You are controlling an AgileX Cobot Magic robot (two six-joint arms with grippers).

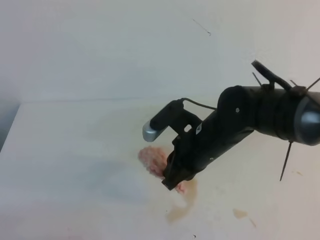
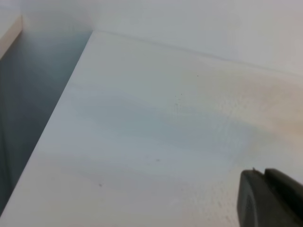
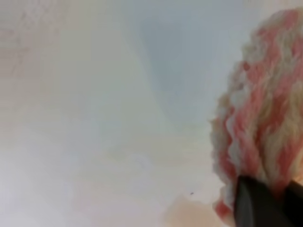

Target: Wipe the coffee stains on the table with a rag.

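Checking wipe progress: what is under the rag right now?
The rag, pinched by the right gripper, lies on the table. Coffee stains show beside it; any stain beneath is covered.

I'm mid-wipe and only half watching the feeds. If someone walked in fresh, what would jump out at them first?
First, the black right pincer, reaching in from the right and shut on the pink-and-white rag near the table's front middle. Next, the tan coffee stains just below and right of the rag, with a smaller smear further right. The left wrist view shows only bare table and a corner of the left pincer.
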